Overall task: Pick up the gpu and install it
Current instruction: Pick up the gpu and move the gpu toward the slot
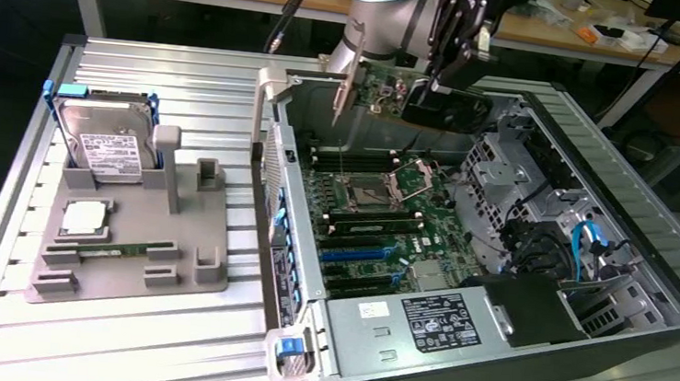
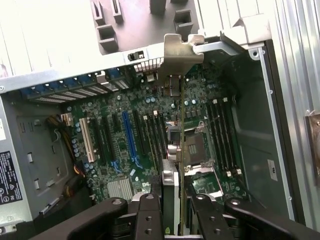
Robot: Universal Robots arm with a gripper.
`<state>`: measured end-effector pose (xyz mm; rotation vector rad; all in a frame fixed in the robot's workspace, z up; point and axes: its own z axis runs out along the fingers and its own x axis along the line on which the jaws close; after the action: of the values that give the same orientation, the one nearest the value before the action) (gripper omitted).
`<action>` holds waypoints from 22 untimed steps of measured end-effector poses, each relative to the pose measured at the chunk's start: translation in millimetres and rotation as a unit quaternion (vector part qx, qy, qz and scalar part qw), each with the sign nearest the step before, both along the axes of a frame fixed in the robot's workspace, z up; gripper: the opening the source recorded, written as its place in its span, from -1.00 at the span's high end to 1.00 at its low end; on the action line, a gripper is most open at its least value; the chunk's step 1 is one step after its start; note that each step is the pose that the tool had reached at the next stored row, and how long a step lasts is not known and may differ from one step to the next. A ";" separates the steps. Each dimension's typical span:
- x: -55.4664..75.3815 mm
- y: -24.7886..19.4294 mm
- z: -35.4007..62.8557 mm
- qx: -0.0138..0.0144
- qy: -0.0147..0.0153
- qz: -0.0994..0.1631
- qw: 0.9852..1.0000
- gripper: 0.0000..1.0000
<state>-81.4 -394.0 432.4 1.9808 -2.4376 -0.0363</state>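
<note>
**Currently: GPU clamped in the gripper above the open chassis**

1. Gripper. The gripper (image 1: 429, 87) hangs over the far end of the open computer case (image 1: 632, 225). In the wrist view the gripper (image 2: 177, 216) has its fingers (image 2: 150, 215) drawn in to a narrow gap, one on each face of the card. They are closed on the GPU and hold nothing else.

2. GPU. The GPU (image 1: 386, 88) is held in the air, with its silver end bracket (image 1: 344, 94) towards the exterior view's left. The wrist view sees the GPU (image 2: 181, 150) edge-on, running from the fingers to the bracket (image 2: 182, 55). That bracket lies close to the slotted rear wall of the case. The card hangs above the motherboard (image 1: 400, 214), near the CPU socket (image 1: 371, 193), and is not seated in a slot. The blue expansion slot (image 2: 129, 135) lies to one side of the card, apart from it.

3. Surroundings. On the exterior view's left, a grey fixture tray (image 1: 123, 269) rests on the ribbed aluminium table (image 1: 117, 346). It carries a hard drive (image 1: 110, 147) propped at its far end, a CPU (image 1: 85, 217) and a RAM stick (image 1: 113, 249). The power supply (image 1: 427, 323) occupies the near end of the case.
</note>
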 end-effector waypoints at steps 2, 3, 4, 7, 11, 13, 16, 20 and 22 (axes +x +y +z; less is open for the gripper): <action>0.0 0.0 -0.1 0.000 -0.008 0.000 1.000 0.46; 0.1 0.0 -0.2 0.000 -0.009 0.000 1.000 0.46; 0.0 0.0 -0.2 -0.001 -0.011 0.000 1.000 0.46; 0.0 0.0 -0.2 -0.001 -0.012 0.000 1.000 0.46; 0.5 -0.1 -0.2 -0.001 -0.012 0.004 1.000 0.46; 1.8 0.0 -0.2 -0.001 -0.012 0.012 1.000 0.46; 4.5 0.0 -0.2 0.000 -0.012 0.031 0.999 0.46; 7.9 0.0 -0.2 0.000 -0.012 0.060 0.998 0.46; 9.7 0.0 -0.2 0.000 -0.012 0.073 0.997 0.46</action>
<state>-71.7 -394.0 432.2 2.1652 -2.2993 -0.0127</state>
